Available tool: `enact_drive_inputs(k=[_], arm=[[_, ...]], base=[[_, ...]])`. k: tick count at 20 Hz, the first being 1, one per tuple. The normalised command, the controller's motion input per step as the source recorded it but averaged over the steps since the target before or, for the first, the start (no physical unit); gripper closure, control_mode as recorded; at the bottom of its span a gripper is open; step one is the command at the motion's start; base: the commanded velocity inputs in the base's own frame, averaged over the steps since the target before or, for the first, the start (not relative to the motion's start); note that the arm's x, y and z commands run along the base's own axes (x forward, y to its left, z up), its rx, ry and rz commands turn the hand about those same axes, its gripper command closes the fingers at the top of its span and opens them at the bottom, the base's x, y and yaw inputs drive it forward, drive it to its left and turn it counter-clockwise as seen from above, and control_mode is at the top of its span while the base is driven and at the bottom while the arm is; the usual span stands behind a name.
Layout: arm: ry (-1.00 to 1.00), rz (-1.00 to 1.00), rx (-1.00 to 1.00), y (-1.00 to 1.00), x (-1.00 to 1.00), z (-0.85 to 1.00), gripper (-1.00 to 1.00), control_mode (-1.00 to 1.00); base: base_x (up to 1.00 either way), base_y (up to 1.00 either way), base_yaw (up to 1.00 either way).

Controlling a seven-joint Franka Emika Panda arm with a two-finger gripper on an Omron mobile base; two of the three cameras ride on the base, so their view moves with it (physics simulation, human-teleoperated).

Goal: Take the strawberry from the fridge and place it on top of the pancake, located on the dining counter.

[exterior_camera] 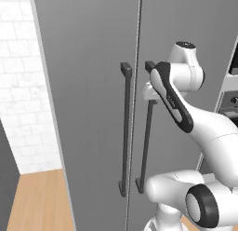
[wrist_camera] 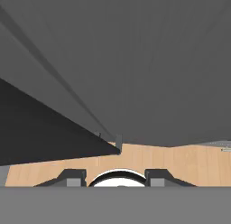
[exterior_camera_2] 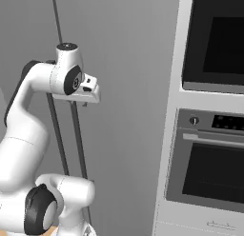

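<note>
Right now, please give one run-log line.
stage: reaching right dark bar handle | tall grey fridge: doors closed | gripper: at handle, grasp unclear

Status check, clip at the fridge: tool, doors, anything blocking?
Tool at right door handle, grip unconfirmed. Fridge doors both shut. Nothing in the way.

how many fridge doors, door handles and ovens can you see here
fridge doors: 2, left door and right door, both shut
dark bar handles: 2, left handle and right handle
black built-in ovens: 2, upper oven and lower oven
total: 6
</note>
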Motion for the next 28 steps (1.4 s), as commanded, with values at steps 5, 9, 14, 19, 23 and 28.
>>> enact_drive_inputs(k=[5, 9, 14, 19, 23, 28], arm=[[0.00, 0.00, 0.00, 0.00, -0.03, 0.00, -1.00, 1.00], [0.00, 0.00, 0.00, 0.00, 0.00, 0.00, -1.00, 1.00], [0.00, 0.00, 0.00, 0.00, 0.00, 0.00, -1.00, 1.00], [0.00, 0.00, 0.00, 0.00, 0.00, 0.00, -1.00, 1.00], [0.00, 0.00, 0.00, 0.00, 0.00, 0.00, -1.00, 1.00], [0.00, 0.00, 0.00, 0.00, 0.00, 0.00, -1.00, 1.00]], base=[[-0.09, 0.06, 0.00], [-0.75, 0.29, 0.00], [-0.99, 0.24, 0.00], [-0.52, 0.22, 0.00], [0.00, 0.39, 0.00], [-0.01, 0.35, 0.00]])
